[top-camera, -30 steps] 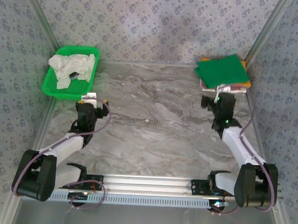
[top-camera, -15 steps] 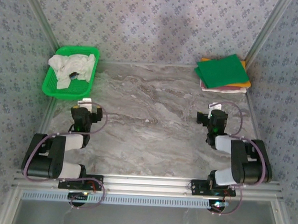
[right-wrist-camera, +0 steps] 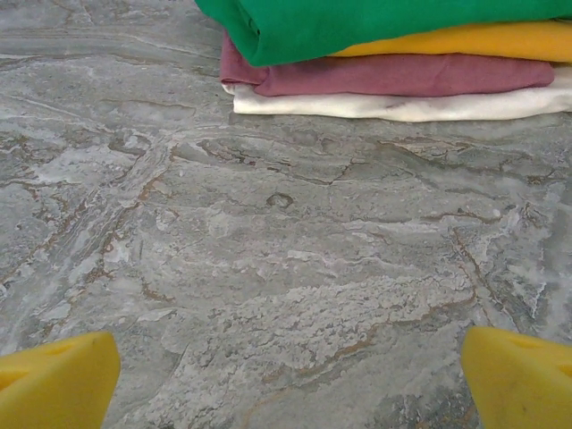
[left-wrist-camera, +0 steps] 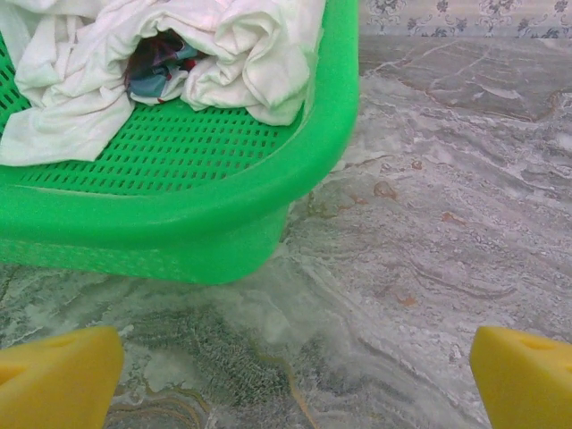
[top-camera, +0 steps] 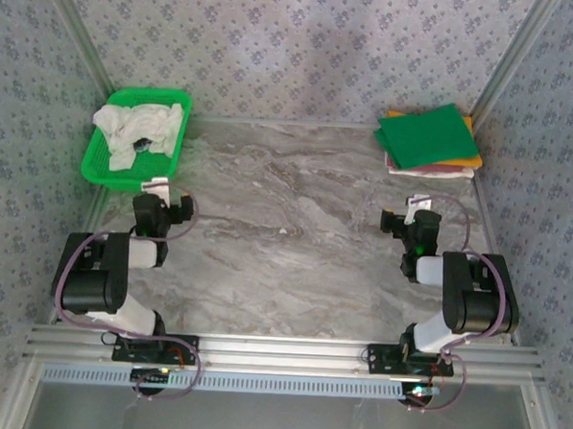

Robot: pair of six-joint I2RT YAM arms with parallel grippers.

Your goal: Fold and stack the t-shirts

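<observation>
- Left arm [top-camera: 91, 281]: folded tight on itself at the near left of the bench [top-camera: 284, 253], elbow block low by the rail, wrist pointing toward the far left corner.
- Left claw [top-camera: 157, 200]: spread wide with nothing in it. In the wrist view its yellow pads [left-wrist-camera: 54, 375] sit at the two lower corners with bare bench between them. It is just short of the basket [top-camera: 101, 171] and not touching it.
- Right arm [top-camera: 474, 301]: folded the same way at the near right, wrist pointing toward the far right corner.
- Right claw [top-camera: 416, 214]: spread wide and empty, yellow pads [right-wrist-camera: 523, 375] well apart over bare bench. It is near the folded stack but apart from it.
- Folded stack, far right corner of the bench: green shirt [top-camera: 427, 135] on top, orange-yellow shirt [right-wrist-camera: 483, 40] under it, dusky-pink shirt [right-wrist-camera: 384, 76] next, white shirt [right-wrist-camera: 402, 105] at the bottom, resting on the bench. The green one lies askew, jutting past the others at the left; the orange-yellow one shows past the green at the right.
- Basket: green plastic mesh, far left corner, standing on the bench.
- Whitish shirts [top-camera: 137, 130]: crumpled in a heap inside the basket, unfolded, one edge draped toward the rim.
- Dark patterned cloth [left-wrist-camera: 156, 71]: tucked in a hollow of the heap; what it is cannot be told.
</observation>
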